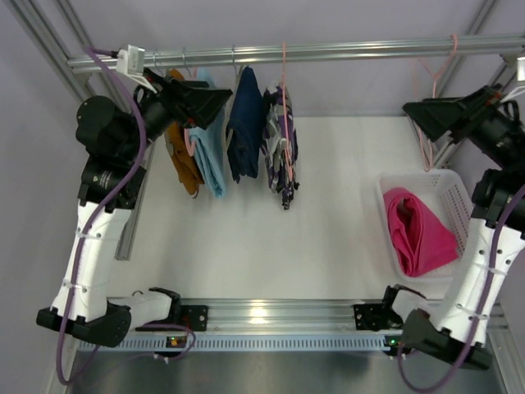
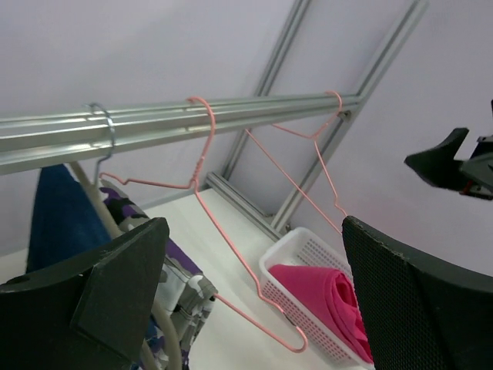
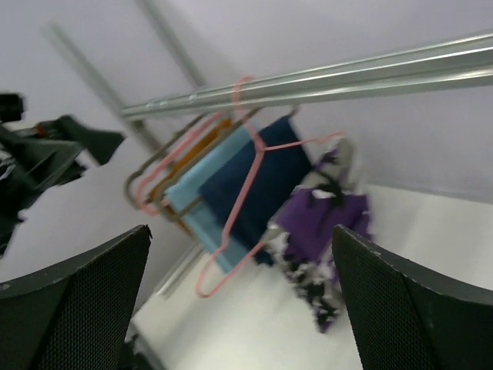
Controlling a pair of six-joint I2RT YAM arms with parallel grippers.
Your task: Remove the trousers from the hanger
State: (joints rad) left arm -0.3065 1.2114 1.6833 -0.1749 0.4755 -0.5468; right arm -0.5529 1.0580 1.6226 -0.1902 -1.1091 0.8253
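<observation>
Four folded garments hang on the metal rail in the top view, patterned purple, white and grey trousers rightmost; plain magenta trousers lie in the white perforated basket on the tabletop. The left wrist view adds a bare pink wire hanger beyond the left fingers, spread wide and empty. The right wrist view shows the right fingers equally wide, holding nothing.

Enclosure as I face it: plain pale lilac-grey wall panels stand at the back and on both sides. An aluminium rail runs across the top, braced by diagonal aluminium struts at the corners. The tabletop is matt white. A slotted aluminium extrusion borders its near edge and carries a bright glare patch. The light is even and diffuse, with soft shadows.
</observation>
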